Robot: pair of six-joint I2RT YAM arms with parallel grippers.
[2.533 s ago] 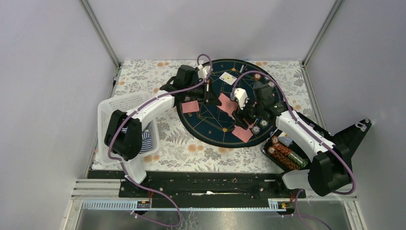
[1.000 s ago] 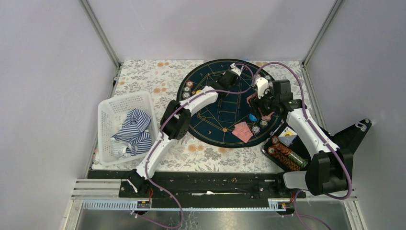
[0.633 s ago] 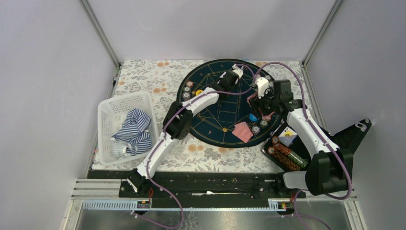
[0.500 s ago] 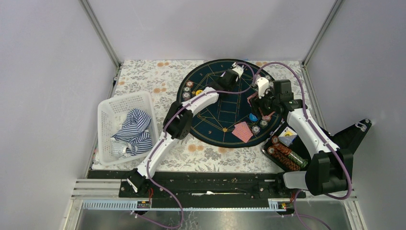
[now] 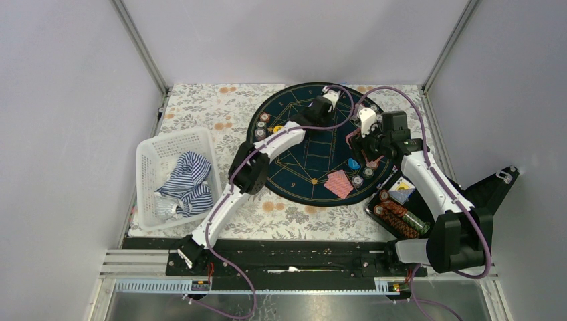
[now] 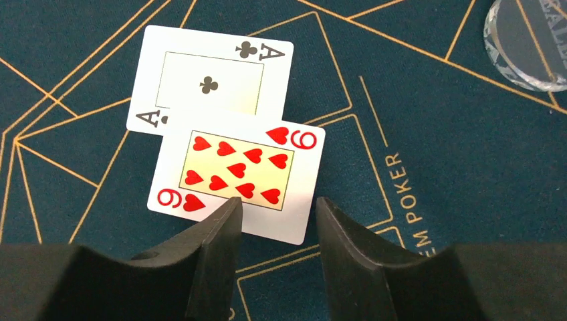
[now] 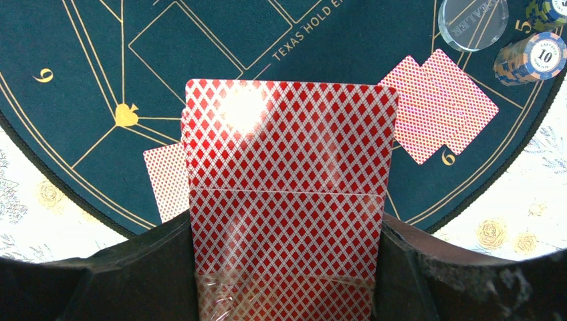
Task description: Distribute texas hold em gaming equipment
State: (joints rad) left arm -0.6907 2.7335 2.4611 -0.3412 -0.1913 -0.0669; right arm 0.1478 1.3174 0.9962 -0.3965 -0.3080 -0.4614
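Note:
In the left wrist view a nine of hearts (image 6: 237,174) lies face up on the dark blue mat, overlapping an ace of clubs (image 6: 210,83). My left gripper (image 6: 275,204) hovers open just above the nine's near edge, holding nothing. It is over the mat's far half. My right gripper (image 7: 287,227) is shut on a deck of red-backed cards (image 7: 287,167), held over the mat's right side (image 5: 358,142). Below the deck lie face-down cards (image 7: 438,114) and a chip stack (image 7: 535,57). A blue disc (image 5: 352,163) and a yellow disc (image 5: 277,129) rest on the mat.
A white basket (image 5: 170,136) holding a striped cloth (image 5: 190,180) stands left of the mat (image 5: 294,174). At the right front a black tray (image 5: 374,200) holds rows of chips. A clear dealer button (image 6: 528,43) lies near the face-up cards. Red-backed cards (image 5: 339,183) lie near the mat's front edge.
My left arm came down over the mat's far half, and its jaws have parted over the nine of hearts. The right gripper holds the deck still.

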